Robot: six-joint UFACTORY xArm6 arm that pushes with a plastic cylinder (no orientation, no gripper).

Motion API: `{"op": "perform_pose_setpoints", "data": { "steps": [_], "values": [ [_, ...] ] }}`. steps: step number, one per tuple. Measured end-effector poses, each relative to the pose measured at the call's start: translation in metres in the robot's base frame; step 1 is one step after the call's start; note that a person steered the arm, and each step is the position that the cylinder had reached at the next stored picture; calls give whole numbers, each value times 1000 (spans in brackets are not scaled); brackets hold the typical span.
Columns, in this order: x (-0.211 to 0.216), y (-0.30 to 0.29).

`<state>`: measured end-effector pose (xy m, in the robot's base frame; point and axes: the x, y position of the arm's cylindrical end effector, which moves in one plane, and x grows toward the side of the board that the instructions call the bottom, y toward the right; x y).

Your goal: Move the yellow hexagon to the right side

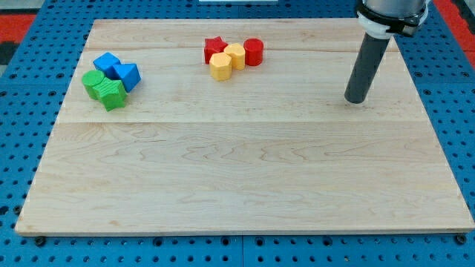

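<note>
The yellow hexagon lies near the view's top centre on the wooden board. It touches a second yellow block, rounder in outline, up and to its right. A red star-like block sits just above-left of the hexagon and a red cylinder sits at the right end of this cluster. My tip rests on the board well to the right of the cluster and slightly lower in the view, touching no block.
A second cluster sits at the view's upper left: two blue blocks and two green blocks. The board lies on a blue pegboard.
</note>
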<state>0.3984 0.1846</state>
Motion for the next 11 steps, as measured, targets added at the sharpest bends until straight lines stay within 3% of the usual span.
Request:
{"op": "perform_pose_setpoints", "data": {
  "steps": [3, 4, 6, 8, 9, 10, 11],
  "values": [
    [-36, -89],
    [-17, -98],
    [-29, -259],
    [-72, -243],
    [-86, -189],
    [-86, -139],
    [-86, -143]
  ]
}}
